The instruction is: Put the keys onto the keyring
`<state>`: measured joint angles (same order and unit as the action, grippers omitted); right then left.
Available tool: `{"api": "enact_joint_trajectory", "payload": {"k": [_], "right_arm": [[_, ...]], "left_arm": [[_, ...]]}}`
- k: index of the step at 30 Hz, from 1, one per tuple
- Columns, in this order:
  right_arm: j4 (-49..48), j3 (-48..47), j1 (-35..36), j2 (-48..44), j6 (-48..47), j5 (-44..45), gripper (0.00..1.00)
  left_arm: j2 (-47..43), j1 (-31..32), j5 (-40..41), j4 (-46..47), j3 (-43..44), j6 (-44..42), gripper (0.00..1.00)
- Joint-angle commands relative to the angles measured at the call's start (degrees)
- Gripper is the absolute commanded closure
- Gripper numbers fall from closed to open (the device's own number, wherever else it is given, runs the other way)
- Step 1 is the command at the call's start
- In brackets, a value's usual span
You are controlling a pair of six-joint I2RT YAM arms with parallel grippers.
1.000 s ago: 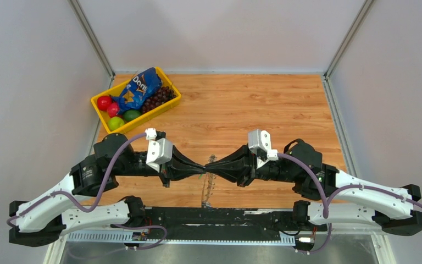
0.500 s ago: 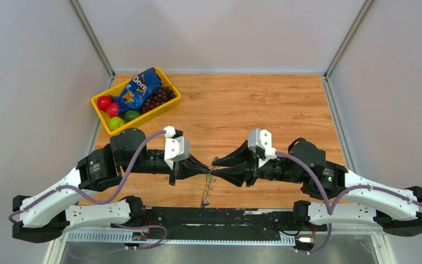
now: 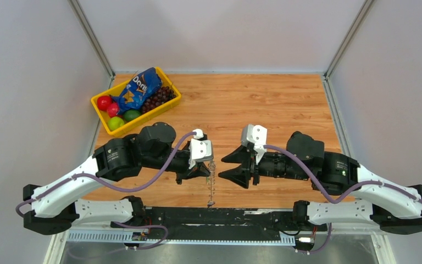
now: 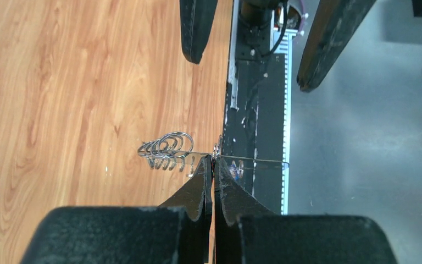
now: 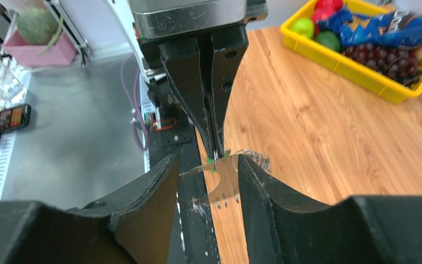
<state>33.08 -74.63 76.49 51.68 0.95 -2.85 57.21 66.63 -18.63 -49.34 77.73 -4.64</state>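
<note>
Left gripper (image 3: 207, 171) is clamped tight on the keyring (image 3: 211, 190), fingertips together with no gap; left wrist view shows the thin wire of the keyring (image 4: 253, 160) crossing right at the pinch of the gripper (image 4: 213, 165), with a bunch of small silver loops off to one side over the wood; the rest of the hoop hangs down from the pinch, over the near edge of the table (image 3: 264, 104), with its jagged silver pieces dangling; keys (image 5: 209, 161) show only as bits of bright green right at the left fingertips, touching or just beside the hoop; cannot tell whether they are threaded on the wire, too small; right gripper (image 3: 220, 167) has jaws apart at a medium width, holding nothing; it faces the left gripper tip to tip, just beside the hoop and apart from it; in the right wrist view the keyring (image 5: 220, 184) sits in the gap between its own two fingers (image 5: 148, 190), with the left gripper (image 5: 214, 148) coming in from above; both arms meet near the middle of the table's front edge; yellow bin (image 3: 167, 106) at the far left corner holds a blue chip bag (image 3: 137, 88), grapes (image 3: 159, 98) and red and green fruit (image 3: 105, 103), well apart from the grippers
</note>
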Motion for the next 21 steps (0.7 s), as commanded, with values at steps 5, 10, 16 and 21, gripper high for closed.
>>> {"api": "enact_joint_trajectory", "payload": {"k": [5, 10, 16, 21], "right_arm": [[4.81, -1.78, 0.42, 2.11, -0.22, 0.66, 0.52], [3.16, -0.71, 0.42, 3.90, -0.60, 0.01, 0.53], [0.68, -0.03, 0.42, 5.62, -0.61, -0.77, 0.53], [-0.23, 0.20, 0.46, 6.88, -2.53, -1.00, 0.53]], "left_arm": [[1.06, -0.01, 1.06, -3.32, 4.03, -2.60, 1.00], [1.32, -0.01, 0.21, -3.68, 4.29, -2.88, 1.00], [0.41, -0.01, -1.02, -3.55, 3.91, -2.91, 1.00], [-0.58, -0.01, -1.37, -3.20, 3.46, -2.94, 1.00]]}}
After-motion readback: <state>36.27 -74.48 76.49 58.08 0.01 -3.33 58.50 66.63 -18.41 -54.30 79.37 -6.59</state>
